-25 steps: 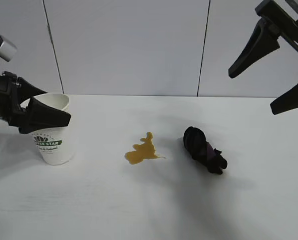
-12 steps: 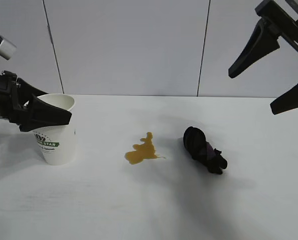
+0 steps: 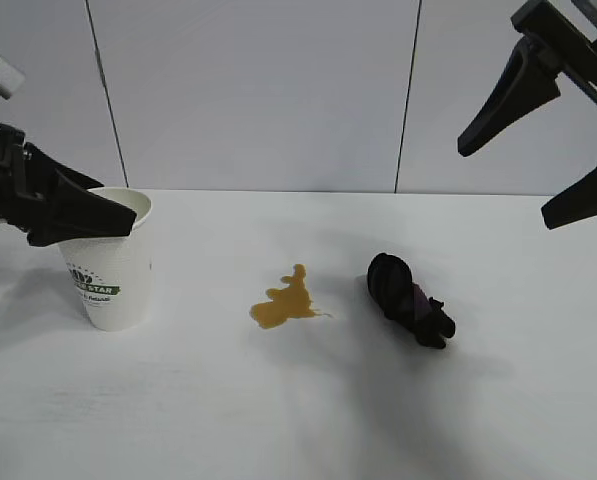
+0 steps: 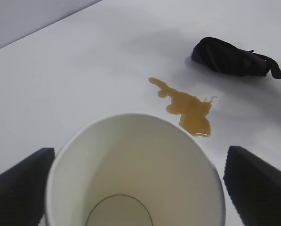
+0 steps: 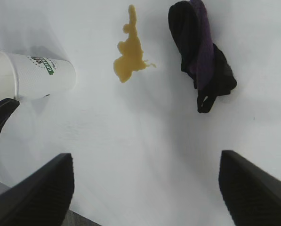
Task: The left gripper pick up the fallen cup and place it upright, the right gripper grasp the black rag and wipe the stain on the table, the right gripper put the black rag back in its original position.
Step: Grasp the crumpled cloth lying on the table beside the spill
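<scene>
The cup (image 3: 109,270) is standing upright on the table (image 3: 308,400), and the left gripper (image 3: 93,215) is hovering at its rim, jaws spread wide, one finger on each side, gripping nothing. Beyond it the stain (image 3: 283,301) is sitting untouched, the black rag (image 3: 408,299) lying further along. The right gripper (image 3: 538,150) is hanging high above the rag, jaws wide, empty.

Lab bench: bare white table (image 3: 308,420), grey panelled wall (image 3: 258,90)
</scene>
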Controlling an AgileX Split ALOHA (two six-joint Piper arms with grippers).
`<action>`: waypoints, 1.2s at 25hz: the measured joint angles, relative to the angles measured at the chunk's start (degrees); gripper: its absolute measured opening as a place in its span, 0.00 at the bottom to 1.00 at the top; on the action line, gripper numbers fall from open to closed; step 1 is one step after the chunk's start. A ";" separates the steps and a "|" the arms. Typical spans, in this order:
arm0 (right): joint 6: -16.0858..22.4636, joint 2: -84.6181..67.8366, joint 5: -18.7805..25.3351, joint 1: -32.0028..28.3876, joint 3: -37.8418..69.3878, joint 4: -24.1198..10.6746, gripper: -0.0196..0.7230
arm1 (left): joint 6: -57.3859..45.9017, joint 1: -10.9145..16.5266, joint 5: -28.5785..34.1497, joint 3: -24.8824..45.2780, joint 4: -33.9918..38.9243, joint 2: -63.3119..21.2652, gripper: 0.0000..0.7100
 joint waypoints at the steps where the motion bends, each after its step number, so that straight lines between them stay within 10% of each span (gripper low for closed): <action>1: 0.00 0.00 -0.05 0.00 0.00 0.00 0.80 | -1.29 0.00 -0.65 0.00 1.40 -0.86 0.98; 30: 0.00 0.00 1.30 0.00 0.00 0.00 0.80 | -56.08 0.07 -1.29 0.31 25.84 -38.08 0.98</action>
